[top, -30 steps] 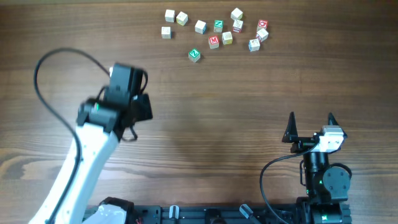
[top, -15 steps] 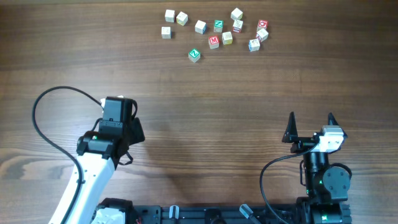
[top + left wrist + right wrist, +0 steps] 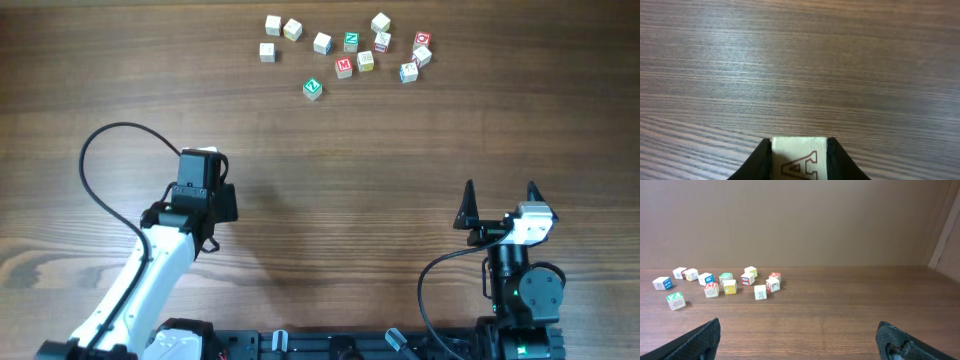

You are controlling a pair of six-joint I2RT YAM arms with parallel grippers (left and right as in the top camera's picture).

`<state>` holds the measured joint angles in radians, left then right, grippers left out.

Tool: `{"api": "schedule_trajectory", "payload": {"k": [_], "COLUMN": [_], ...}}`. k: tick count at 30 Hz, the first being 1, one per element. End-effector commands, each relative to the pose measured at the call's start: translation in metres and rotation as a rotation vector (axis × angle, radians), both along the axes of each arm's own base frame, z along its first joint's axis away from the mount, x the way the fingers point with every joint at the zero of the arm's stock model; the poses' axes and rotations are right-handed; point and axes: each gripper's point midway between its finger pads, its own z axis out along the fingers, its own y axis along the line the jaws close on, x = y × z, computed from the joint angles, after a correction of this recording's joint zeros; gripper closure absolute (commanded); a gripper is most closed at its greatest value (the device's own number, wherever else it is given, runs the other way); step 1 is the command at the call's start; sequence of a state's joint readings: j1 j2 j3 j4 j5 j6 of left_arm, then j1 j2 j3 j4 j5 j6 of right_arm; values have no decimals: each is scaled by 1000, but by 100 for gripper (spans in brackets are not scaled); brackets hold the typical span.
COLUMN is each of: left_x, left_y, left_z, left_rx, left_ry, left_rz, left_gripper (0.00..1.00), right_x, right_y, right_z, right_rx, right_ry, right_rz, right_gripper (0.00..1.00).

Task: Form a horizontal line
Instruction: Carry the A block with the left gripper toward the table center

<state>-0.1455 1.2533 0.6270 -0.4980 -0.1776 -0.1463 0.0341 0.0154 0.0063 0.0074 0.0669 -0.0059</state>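
In the far cluster lie a cube with a green mark (image 3: 351, 41) (image 3: 725, 278), a red M cube (image 3: 344, 67) (image 3: 711, 289) and a yellow-faced cube (image 3: 366, 60) (image 3: 730, 286), loosely grouped and not in one row. My left gripper (image 3: 200, 160) (image 3: 800, 145) hovers over bare table at centre left, far from that cluster. It is shut on a pale cube with a red-outlined A (image 3: 800, 157). My right gripper (image 3: 500, 195) (image 3: 800, 340) rests at the near right, open, with nothing between its fingers.
A green-faced cube (image 3: 313, 89) (image 3: 675, 300) sits apart, nearest to me. Several other letter cubes lie bunched at the far middle, among them a "2" cube (image 3: 760, 292). A wall rises behind the table.
The left arm came down toward the table with its cube, shifting only slightly toward the near edge. The right arm and the cubes have not moved.
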Motion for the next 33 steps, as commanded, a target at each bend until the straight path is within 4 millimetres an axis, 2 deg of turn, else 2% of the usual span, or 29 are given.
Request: {"api": "schedule_trajectory", "payload": {"k": [1, 8, 11, 15, 17, 20, 24, 33], "left_x": [-9, -12, -5, 6, 10, 19, 22, 19], "left_y": [22, 43, 36, 13, 8, 8, 9, 21], "left_z": [-19, -38, -42, -41, -39, -35, -33, -35], "left_rx": [60, 54, 8, -53, -60, -48, -6, -27], "left_ry": [73, 131, 120, 92, 74, 35, 25, 36], "left_rz": [30, 110, 92, -107, -161, -186, -250, -174], "left_gripper": [96, 96, 95, 89, 86, 87, 94, 78], "right_x": [0, 0, 0, 0, 0, 0, 0, 0], "right_y": [4, 4, 4, 4, 4, 4, 4, 4], "right_z": [2, 2, 2, 2, 2, 2, 2, 2], "right_rx": [-13, -13, -13, -13, -13, -12, -13, -13], "right_ry": [-8, -8, -8, -8, -8, -8, -8, -8], "right_rz": [22, 22, 22, 22, 22, 22, 22, 22], "right_gripper": [0, 0, 0, 0, 0, 0, 0, 0]}}
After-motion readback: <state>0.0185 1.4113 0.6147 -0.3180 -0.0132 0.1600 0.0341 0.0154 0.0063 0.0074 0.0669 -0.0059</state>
